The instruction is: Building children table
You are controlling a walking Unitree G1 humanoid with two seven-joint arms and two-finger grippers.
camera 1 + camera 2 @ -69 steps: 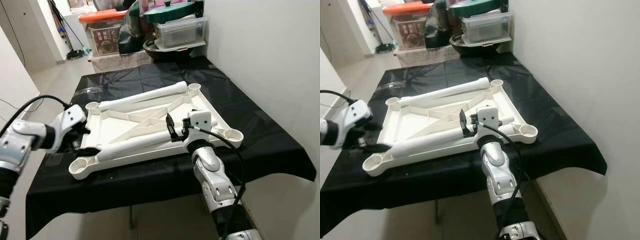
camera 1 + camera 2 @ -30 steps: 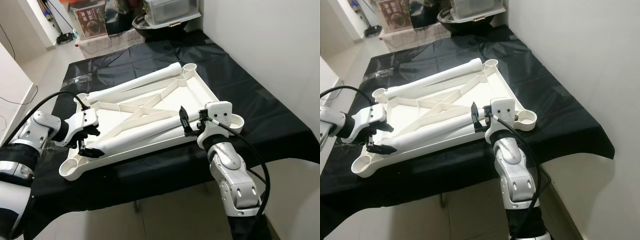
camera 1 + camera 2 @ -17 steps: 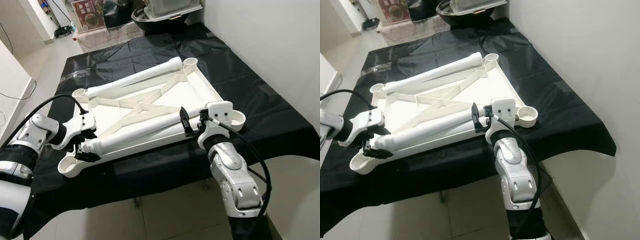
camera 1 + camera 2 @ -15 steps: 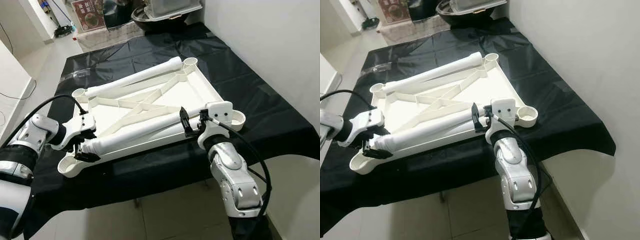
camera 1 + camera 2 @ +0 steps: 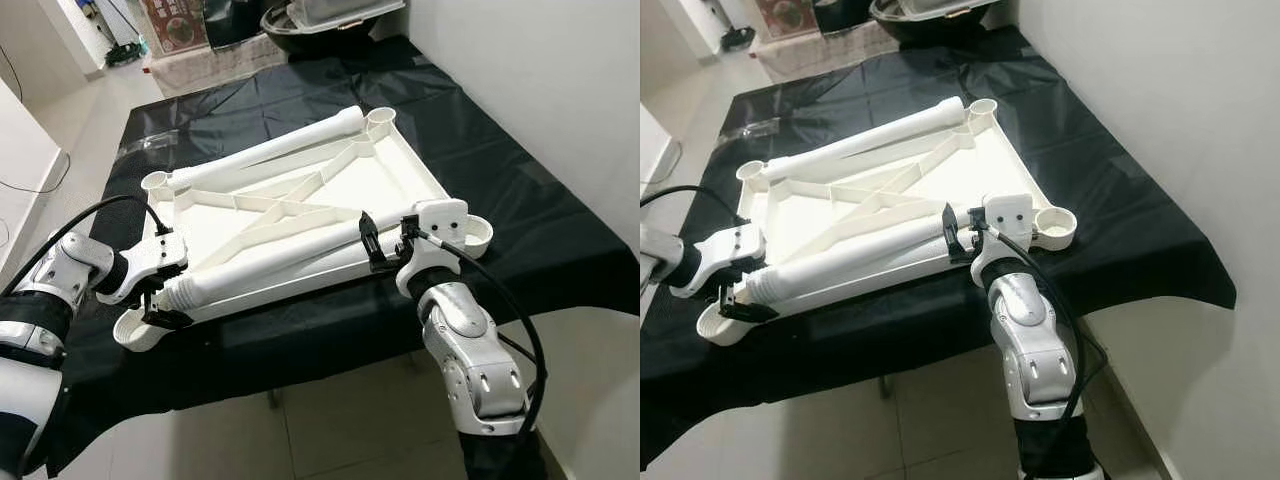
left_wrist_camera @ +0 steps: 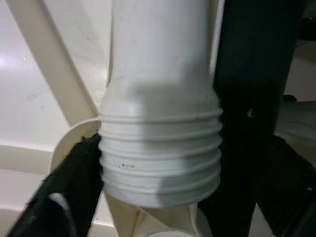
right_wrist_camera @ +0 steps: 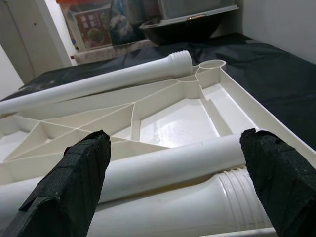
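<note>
A white plastic tabletop (image 5: 395, 180) lies upside down on the black-covered table. One white leg (image 5: 270, 157) rests along its far edge, and two more lie side by side near its front edge. My left gripper (image 5: 165, 297) is open around the threaded end of the front leg (image 6: 158, 74), just beside the front-left corner socket (image 5: 133, 332). Black fingers (image 6: 247, 123) are on both sides of the thread. My right gripper (image 5: 385, 247) is open over the other end of the same two legs (image 7: 197, 207), its fingertips (image 7: 74, 187) wide apart.
The black cloth (image 5: 520, 200) covers the whole table. A white wall runs along the right. Storage boxes and a dark bowl (image 5: 330, 15) stand past the far edge. Bare floor lies to the left. An unfilled socket (image 5: 470, 232) sits at the front-right corner.
The camera has tilted down. My left gripper came in from the tabletop's left edge and moved down, still open, around the front leg's threaded end. The right gripper moved down and sideways.
</note>
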